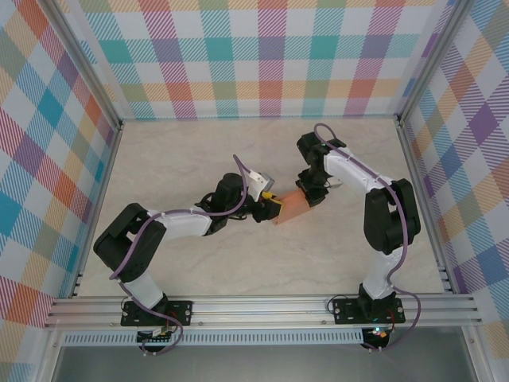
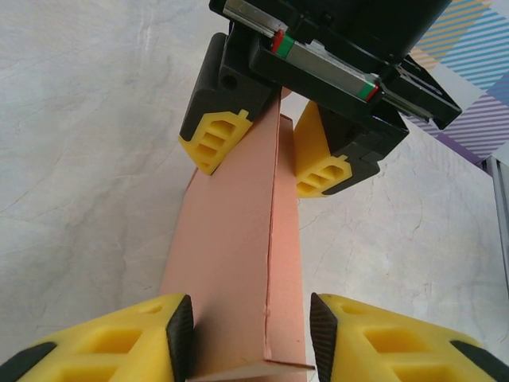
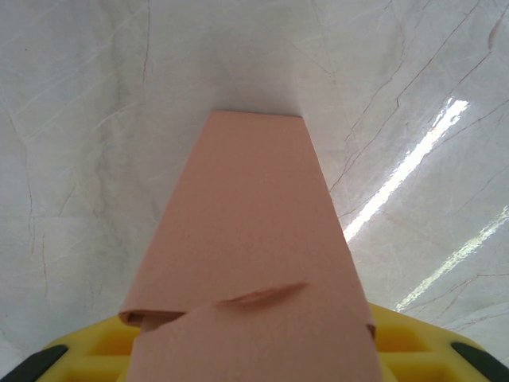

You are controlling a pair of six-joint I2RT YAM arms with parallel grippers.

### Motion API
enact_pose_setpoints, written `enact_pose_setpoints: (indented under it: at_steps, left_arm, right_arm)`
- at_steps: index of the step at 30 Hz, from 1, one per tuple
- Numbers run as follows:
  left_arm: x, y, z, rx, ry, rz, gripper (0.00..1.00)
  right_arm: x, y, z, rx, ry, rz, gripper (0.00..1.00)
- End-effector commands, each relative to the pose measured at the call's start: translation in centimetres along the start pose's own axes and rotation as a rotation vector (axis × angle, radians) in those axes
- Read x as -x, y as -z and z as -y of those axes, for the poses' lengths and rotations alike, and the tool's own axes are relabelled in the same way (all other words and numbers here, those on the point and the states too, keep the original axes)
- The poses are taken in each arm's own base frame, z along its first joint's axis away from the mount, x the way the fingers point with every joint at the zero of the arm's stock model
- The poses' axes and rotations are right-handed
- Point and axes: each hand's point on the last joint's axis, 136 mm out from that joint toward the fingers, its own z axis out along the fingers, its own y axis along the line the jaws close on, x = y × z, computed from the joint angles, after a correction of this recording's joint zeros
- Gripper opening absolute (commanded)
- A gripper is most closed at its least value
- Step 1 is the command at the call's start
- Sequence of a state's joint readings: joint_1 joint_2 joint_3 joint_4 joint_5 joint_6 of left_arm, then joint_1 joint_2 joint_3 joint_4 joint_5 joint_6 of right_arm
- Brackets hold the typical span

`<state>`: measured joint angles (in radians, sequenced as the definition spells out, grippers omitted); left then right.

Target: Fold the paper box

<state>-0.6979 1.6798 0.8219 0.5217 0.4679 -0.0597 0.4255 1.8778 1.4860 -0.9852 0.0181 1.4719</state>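
Observation:
The paper box [image 1: 293, 208] is a salmon-orange folded cardboard sleeve held just above mid-table between both grippers. My left gripper [image 1: 272, 207] comes at its near-left end. In the left wrist view its black pads [image 2: 181, 330] stand against both sides of the box [image 2: 238, 239], with a small flap poking out at the bottom. My right gripper [image 1: 312, 195] is shut on the far end, its yellow fingers [image 2: 215, 139] flanking the box. In the right wrist view the box [image 3: 246, 239] partly hides the jaws and shows a curved slit across its face.
The pale marbled tabletop [image 1: 199, 159] lies under and around the box. Plaid walls [image 1: 270, 56] close off the back and both sides. An aluminium rail [image 1: 262, 306] runs along the near edge by the arm bases.

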Motion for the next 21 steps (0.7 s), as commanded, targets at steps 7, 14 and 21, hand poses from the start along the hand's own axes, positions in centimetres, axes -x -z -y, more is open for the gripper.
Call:
enact_pose_setpoints:
  at_steps: [7,14,21]
  left_arm:
    - [1.6,1.1,1.3,-0.024,-0.038,0.013,0.48]
    - [1.8,1.1,1.1,-0.006,-0.038,0.019,0.48]
    - [2.4,0.8,-0.5,0.087,0.028,0.029,0.61]
  right_arm:
    - [-1.2,-5.3,2.6,-0.151,-0.006,-0.072,0.32]
    - [-1.3,-5.3,2.6,-0.151,-0.004,-0.074,0.33]
    - [-1.2,-5.2,2.7,-0.152,-0.006,-0.073,0.33]
